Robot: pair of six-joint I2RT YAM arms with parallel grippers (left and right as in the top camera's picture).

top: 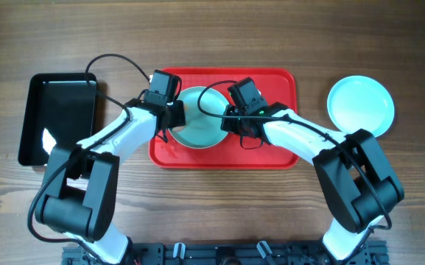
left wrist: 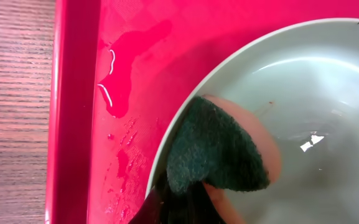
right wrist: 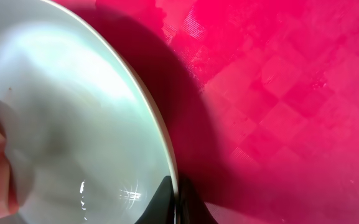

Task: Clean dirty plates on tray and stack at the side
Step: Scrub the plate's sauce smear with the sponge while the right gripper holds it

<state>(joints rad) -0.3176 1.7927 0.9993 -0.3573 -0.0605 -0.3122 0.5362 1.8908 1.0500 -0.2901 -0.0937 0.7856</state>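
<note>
**Both pincers on the one plate in the tray**

A round, shallow, pale mint-white plate [top: 201, 131] lies on the left half of the red tray [top: 278, 147], which sits mid-desk [top: 212, 37]. The two arms meet over it from either side.

The left pincer [top: 171, 116] is at the plate's left edge, closed on a sponge [left wrist: 213, 152]. The sponge has a dark green scouring face and a pale peach layer beneath. It is pressed against the inner wall of the plate, just inside the rim. Only the dark tips of this pincer show, at the bottom of the left wrist view.

The right pincer [top: 236, 125] is at the plate's right edge. In the right wrist view its dark fingers [right wrist: 160, 205] stand on either side of the thin rim, clamped on it.

Close up, the plate's surface is glossy and wet-looking, with small bright glints on the bowl. I can make out no clear orange smear on it, only a faint speck or two. Its rim is a fine pale line against the red.

The tray floor beside the plate carries a puddle [left wrist: 126, 68] and scattered droplets near its raised left rim. The floor has a faint chequered texture.

Another plate [top: 359, 105] of the same look lies on the desk right of the tray, apart from it. Whether it is a single plate or a stack I cannot tell. A glossy black tray [top: 57, 118] lies at the left of the desk
</note>
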